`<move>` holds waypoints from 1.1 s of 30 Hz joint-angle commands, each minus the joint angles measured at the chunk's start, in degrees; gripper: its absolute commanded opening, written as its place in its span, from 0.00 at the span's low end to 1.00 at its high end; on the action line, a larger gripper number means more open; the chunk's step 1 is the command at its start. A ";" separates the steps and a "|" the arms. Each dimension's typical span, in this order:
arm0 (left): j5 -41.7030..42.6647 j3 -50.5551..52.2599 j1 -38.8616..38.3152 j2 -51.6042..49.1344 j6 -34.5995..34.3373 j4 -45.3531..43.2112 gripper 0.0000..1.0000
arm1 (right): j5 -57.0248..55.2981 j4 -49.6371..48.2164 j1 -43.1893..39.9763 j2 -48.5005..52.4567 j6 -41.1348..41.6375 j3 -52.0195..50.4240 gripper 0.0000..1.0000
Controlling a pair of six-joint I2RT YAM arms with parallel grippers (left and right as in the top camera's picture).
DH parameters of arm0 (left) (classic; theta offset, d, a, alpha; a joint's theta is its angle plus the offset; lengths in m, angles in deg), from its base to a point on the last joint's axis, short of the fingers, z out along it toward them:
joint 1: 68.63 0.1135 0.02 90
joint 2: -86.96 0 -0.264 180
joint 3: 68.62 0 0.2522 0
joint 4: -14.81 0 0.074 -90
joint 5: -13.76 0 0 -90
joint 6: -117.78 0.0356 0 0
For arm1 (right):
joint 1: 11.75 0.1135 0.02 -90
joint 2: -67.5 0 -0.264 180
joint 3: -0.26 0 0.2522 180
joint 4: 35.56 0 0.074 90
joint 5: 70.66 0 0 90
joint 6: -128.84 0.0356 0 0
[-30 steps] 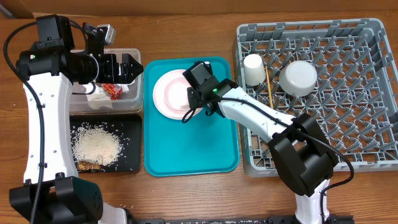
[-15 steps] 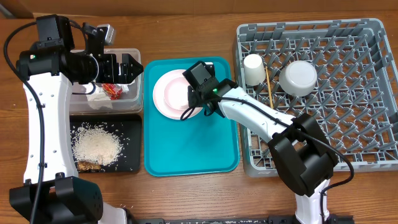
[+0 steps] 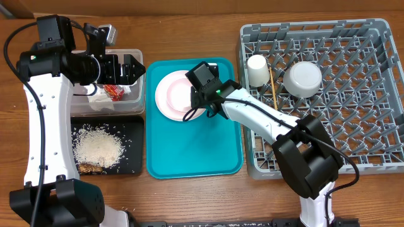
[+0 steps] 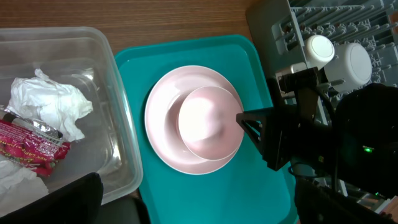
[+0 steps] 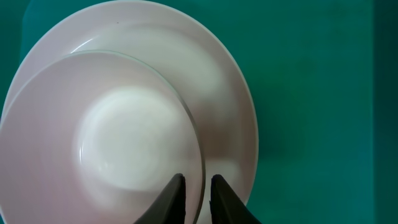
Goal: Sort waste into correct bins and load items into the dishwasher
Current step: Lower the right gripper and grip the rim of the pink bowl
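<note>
On the teal tray (image 3: 189, 151) at the middle of the bench (image 3: 189, 25), a pale pink plate (image 3: 164, 101) lies flat with a pinkish bowl (image 5: 124, 143) sitting in it, set toward one side. My right hand (image 5: 199, 196) is down at that bowl's right edge, its two fingers drawn close together with the thin rim running between them; I cannot tell whether they are pinching the rim or only standing astride it.

My left hand (image 3: 137, 68) hangs spread wide and holding nothing, above the right edge of the clear tub (image 3: 141, 101). Inside the tub lie crumpled white napkins (image 4: 50, 102) and a shiny red wrapper (image 4: 28, 146). Just in front of the tub, the black tray (image 3: 132, 157) holds a heap of white rice (image 3: 98, 149) with brownish scraps (image 3: 91, 168) at its near edge.

To the right, the grey rack (image 3: 353, 126) carries a white cup (image 3: 257, 69), a white bowl (image 3: 303, 79) and, between them, thin wooden chopsticks (image 3: 273, 88).
</note>
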 commanded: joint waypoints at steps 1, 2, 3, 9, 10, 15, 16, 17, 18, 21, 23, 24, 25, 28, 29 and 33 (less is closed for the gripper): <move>-0.09 -1.51 -0.39 0.44 -0.39 -0.04 1.00 | 0.07 -0.37 0.17 0.68 0.46 0.13 0.17; -0.09 -1.51 -0.39 0.44 -0.39 -0.04 1.00 | 0.07 -0.39 0.17 0.68 0.46 0.13 0.17; -0.11 -1.51 -0.39 0.44 -0.39 -0.04 1.00 | 0.07 -0.37 0.17 0.68 0.46 0.13 0.17; -0.09 -1.51 -0.39 0.44 -0.39 -0.04 1.00 | 0.09 -0.39 0.17 0.72 0.66 0.13 0.17; -0.09 -1.51 -0.39 0.44 -0.39 -0.04 1.00 | 0.09 -0.39 0.17 0.72 0.66 0.13 0.17; -0.09 -1.51 -0.39 0.44 -0.39 -0.04 1.00 | 0.07 -0.44 0.17 1.20 0.66 0.13 0.18; -0.09 -1.51 -0.39 0.44 -0.39 -0.04 1.00 | 0.04 -0.57 0.17 1.40 0.63 0.13 0.18; -0.09 -1.51 -0.39 0.44 -0.39 -0.04 1.00 | 0.04 -0.61 0.17 1.42 0.63 0.13 0.18; -0.09 -1.51 -0.39 0.44 -0.39 -0.04 1.00 | 0.04 -0.74 0.15 1.42 0.63 0.13 0.18; -0.09 -1.51 -0.39 0.44 -0.39 -0.04 1.00 | 0.07 -1.09 0.15 1.42 0.63 0.13 0.18; -0.09 -1.51 -0.39 0.44 -0.39 -0.04 1.00 | 0.07 -0.98 0.15 1.42 0.61 0.13 0.18; -0.09 -1.51 -0.39 0.44 -0.39 -0.04 1.00 | 0.07 -1.01 0.15 1.42 0.61 0.13 0.17; -0.09 -1.51 -0.39 0.44 -0.39 -0.04 1.00 | 0.07 -1.14 0.15 1.42 0.63 0.13 0.16; -0.09 -1.51 -0.39 0.44 -0.39 -0.04 1.00 | 0.07 -2.95 0.15 1.31 0.52 0.33 0.11; -0.09 -1.51 -0.39 0.44 -0.39 -0.04 1.00 | 0.09 -3.78 0.15 0.98 0.50 0.74 0.07; -0.09 -1.51 -0.39 0.44 -0.39 -0.04 1.00 | -0.42 -4.92 -0.13 -1.25 -1.33 4.28 0.04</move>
